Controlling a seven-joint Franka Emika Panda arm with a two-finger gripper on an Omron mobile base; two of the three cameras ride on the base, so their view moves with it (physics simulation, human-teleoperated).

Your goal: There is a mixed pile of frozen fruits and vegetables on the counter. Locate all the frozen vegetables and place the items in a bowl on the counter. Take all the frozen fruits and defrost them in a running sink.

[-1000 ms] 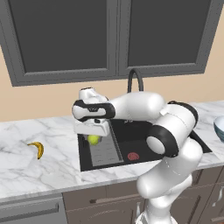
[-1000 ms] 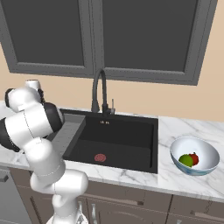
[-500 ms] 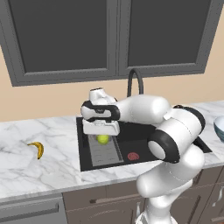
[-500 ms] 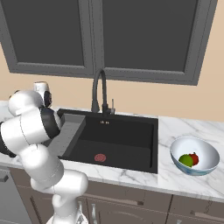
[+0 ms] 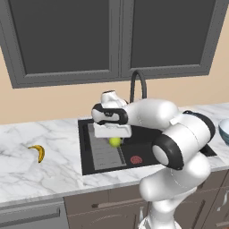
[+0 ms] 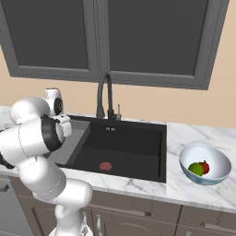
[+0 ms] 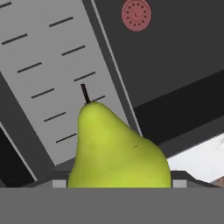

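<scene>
Holding the yellow-green pear (image 7: 118, 151) between fingers (image 5: 114, 138) closed on its sides, stem pointing away from them, hanging directly above the grey ribbed tray (image 7: 52, 65) of the sink (image 6: 138, 147), still being carried right towards the black basin.

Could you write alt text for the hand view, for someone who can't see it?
A yellow-green pear with a thin dark stem sits close to the camera, held in the end effector above the sink. Beneath it lie a grey ribbed tray and the black basin with its reddish round drain.
</scene>
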